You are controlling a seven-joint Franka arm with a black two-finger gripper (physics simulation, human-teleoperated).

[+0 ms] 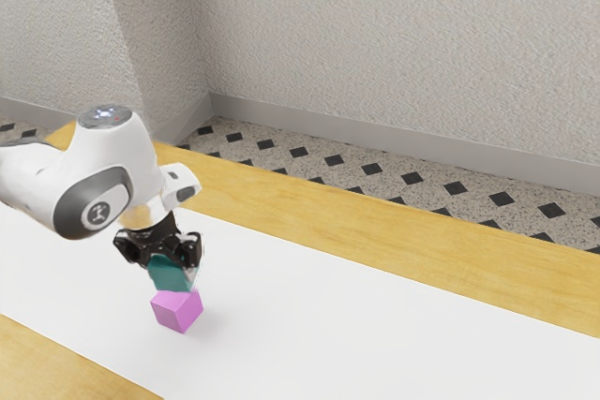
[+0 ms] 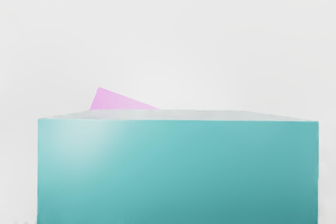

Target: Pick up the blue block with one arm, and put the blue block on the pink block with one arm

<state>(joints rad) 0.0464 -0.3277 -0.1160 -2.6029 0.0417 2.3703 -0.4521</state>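
The blue block (image 1: 170, 275), teal in colour, sits right above the pink block (image 1: 177, 310) on the white table top, not yet resting on its top face. My black gripper (image 1: 165, 267) comes down from the white arm and is shut on the blue block, with fingers on two of its sides. Under my hand in the wrist view, the blue block (image 2: 178, 169) looms large, and a corner of the pink block (image 2: 113, 101) peeks out behind it.
The white table top (image 1: 356, 325) stretches toward the exterior view's right, bordered by a wooden edge (image 1: 394, 231). Beyond lie a patterned floor and textured walls.
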